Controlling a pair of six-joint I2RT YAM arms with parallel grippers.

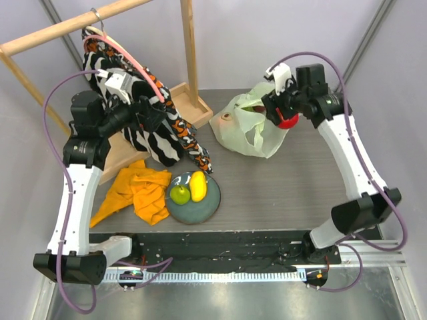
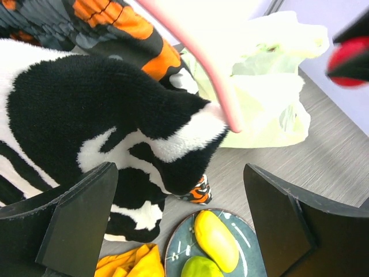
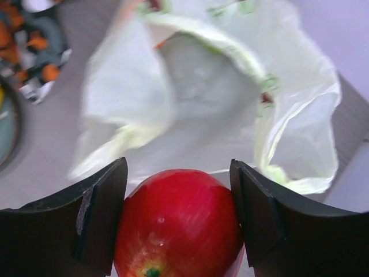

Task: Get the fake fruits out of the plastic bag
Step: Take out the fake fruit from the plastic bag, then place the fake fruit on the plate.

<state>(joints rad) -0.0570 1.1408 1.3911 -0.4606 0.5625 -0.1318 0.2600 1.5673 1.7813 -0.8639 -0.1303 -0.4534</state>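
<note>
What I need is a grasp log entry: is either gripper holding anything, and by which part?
The right gripper holds the red apple, one finger on each side. The left gripper is open, holding nothing.

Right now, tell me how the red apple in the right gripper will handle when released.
The red apple looks round and glossy, so it will probably roll if released on the table, and might slip from the right gripper. It seems rigid: the grip shows no denting.
</note>
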